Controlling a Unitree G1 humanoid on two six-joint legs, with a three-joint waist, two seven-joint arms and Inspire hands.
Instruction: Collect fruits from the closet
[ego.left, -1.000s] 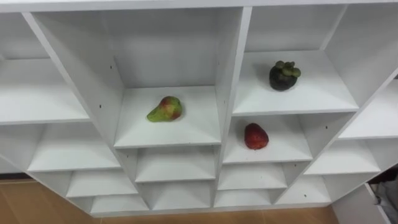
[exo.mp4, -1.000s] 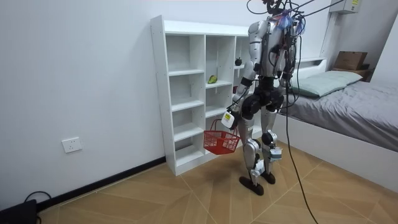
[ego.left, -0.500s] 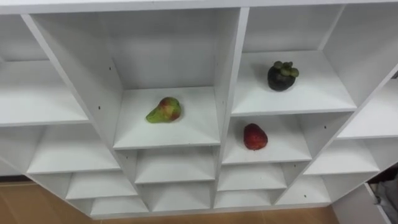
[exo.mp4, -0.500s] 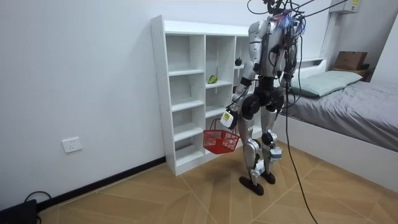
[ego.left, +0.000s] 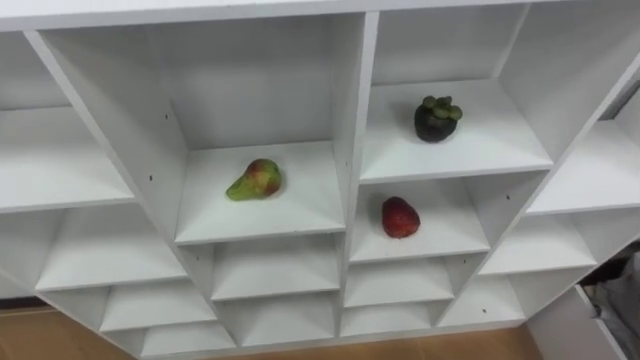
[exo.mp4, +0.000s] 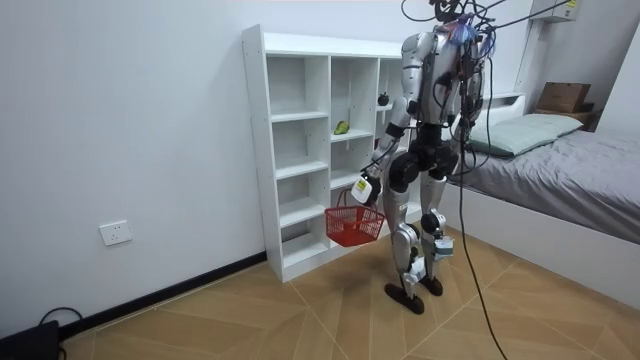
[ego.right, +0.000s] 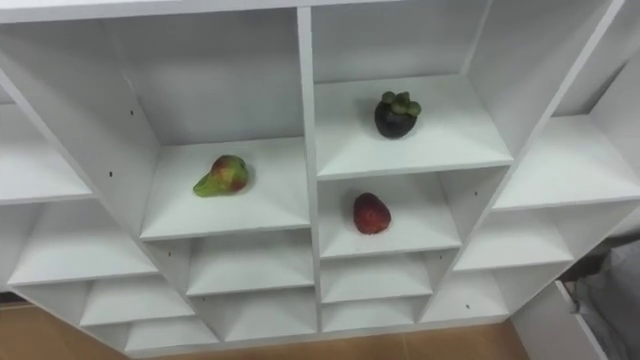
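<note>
Standing before white closet (ego.left: 351, 150), robot faces its open compartments. Left robot hand (exo.mp4: 365, 189) low at robot's side, fingers clamped round handle of red basket (exo.mp4: 352, 227); basket hangs just below that hand, near closet front. Basket contents: cannot tell. All fruit sits on shelves above level of that hand. Green-red pear (ego.left: 254, 180) lies in middle compartment. Dark mangosteen (ego.left: 437, 118) is in next column to robot's right, on higher shelf. Red fruit (ego.left: 400, 217) is in compartment directly beneath mangosteen.
</note>
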